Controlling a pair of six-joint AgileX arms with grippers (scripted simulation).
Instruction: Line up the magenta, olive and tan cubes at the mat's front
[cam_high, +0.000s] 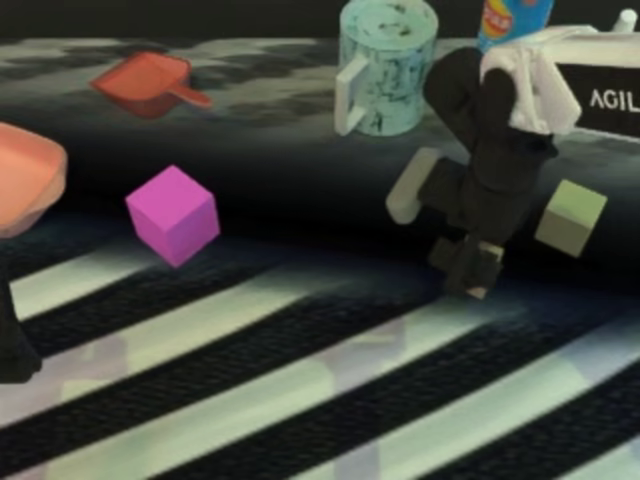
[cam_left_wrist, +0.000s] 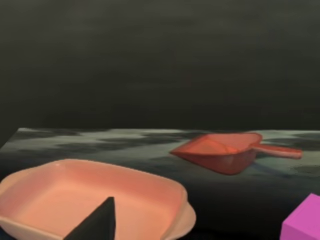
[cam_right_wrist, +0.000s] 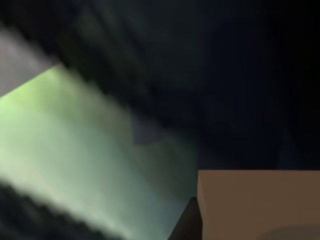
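Right gripper (cam_high: 472, 268) pinching the tan cube (cam_right_wrist: 257, 205) low over the mat (cam_high: 300, 400) — apparently for front-row placement; magenta cube (cam_high: 173, 215) and olive cube (cam_high: 571, 216) remain behind. Left gripper (cam_high: 15, 350) parked, jaws indeterminate.

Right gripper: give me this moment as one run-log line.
right gripper: low over mat, shut on tan cube | magenta cube: left, free | olive cube: right, free | left gripper: parked left edge
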